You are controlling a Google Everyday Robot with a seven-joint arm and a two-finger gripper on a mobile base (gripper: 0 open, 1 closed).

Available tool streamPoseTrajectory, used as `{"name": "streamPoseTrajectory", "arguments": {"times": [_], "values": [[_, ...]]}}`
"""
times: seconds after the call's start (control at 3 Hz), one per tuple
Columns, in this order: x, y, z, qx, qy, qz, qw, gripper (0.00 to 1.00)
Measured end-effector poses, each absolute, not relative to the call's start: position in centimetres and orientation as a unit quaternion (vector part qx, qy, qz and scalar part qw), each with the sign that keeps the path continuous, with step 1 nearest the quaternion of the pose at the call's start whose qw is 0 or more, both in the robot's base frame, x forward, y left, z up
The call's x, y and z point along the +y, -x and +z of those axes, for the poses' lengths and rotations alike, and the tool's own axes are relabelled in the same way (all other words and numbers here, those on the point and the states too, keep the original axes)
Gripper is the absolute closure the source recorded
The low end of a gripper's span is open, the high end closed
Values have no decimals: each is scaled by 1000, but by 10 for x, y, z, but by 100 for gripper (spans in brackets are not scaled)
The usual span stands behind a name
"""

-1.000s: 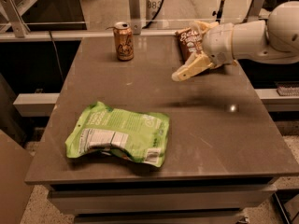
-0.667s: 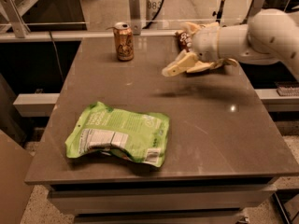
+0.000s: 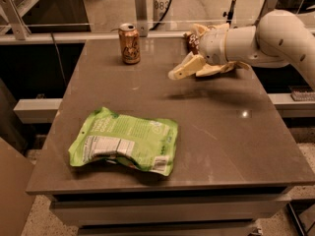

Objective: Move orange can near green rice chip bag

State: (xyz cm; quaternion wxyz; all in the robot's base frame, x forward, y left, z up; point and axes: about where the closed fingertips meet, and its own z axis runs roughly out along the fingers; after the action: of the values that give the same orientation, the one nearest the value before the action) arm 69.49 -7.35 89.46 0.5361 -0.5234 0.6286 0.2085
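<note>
The orange can (image 3: 130, 44) stands upright near the table's back edge, left of centre. The green rice chip bag (image 3: 125, 141) lies flat near the front left, white label panel facing up. My gripper (image 3: 189, 73) hovers above the back middle of the table, to the right of the can and well apart from it. Its cream fingers (image 3: 183, 69) point left toward the can and are spread open, holding nothing. The white arm (image 3: 275, 36) reaches in from the right.
A small brown chip bag (image 3: 191, 40) lies at the back edge, mostly hidden behind my gripper. The grey table (image 3: 221, 141) drops off on all sides. A metal rail (image 3: 59, 36) and posts run behind it.
My gripper has moved left across the back of the table, closer to the orange can. The can and the green bag have not moved.
</note>
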Motion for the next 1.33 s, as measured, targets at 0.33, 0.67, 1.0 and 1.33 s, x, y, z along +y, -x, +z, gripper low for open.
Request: {"name": "streamPoseTrajectory", "arguments": {"times": [0.33,0.67,1.0,1.33], "values": [[-62,-707,897,632,523,192,539,0],[-47,-720,900,627,528,183,542,0],[-31,-740,898,619,524,194,552,0],[-15,-761,892,614,508,215,565,0]]}}
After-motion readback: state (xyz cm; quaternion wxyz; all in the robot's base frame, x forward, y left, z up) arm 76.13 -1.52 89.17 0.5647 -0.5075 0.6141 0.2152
